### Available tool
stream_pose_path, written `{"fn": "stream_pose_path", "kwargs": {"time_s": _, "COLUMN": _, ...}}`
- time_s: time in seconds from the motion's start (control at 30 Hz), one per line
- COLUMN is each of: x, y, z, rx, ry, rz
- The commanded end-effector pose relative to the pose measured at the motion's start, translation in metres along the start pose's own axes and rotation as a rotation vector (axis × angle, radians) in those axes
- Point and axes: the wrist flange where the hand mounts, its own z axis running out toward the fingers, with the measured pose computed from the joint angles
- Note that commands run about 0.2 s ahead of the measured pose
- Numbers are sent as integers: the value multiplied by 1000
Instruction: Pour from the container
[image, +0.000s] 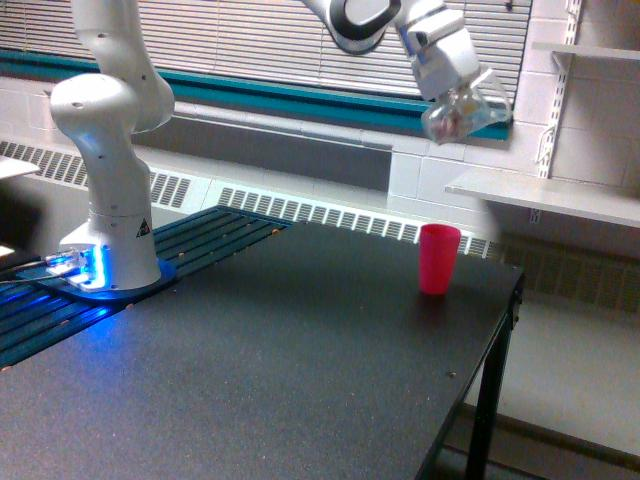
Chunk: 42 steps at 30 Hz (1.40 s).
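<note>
Jaws grip the clear container (462, 113), tilted high above the pink cup (438, 258).

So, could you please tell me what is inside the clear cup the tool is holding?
Small brownish-purple bits show through the clear cup, held tilted by the tool; how many cannot be told.
</note>
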Motion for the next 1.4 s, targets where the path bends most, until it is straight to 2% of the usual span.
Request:
{"fn": "stream_pose_path", "kwargs": {"time_s": 0.03, "x": -20, "y": -3, "z": 15, "rx": 5, "ry": -35, "rz": -39}}
{"fn": "stream_pose_path", "kwargs": {"time_s": 0.57, "x": -58, "y": -7, "z": 42, "rx": -37, "ry": -101, "rz": -76}}
{"fn": "stream_pose_path", "kwargs": {"time_s": 0.97, "x": -89, "y": -2, "z": 65, "rx": -63, "ry": -174, "rz": -78}}
{"fn": "stream_pose_path", "kwargs": {"time_s": 1.4, "x": -115, "y": -18, "z": 81, "rx": -79, "ry": -230, "rz": -135}}
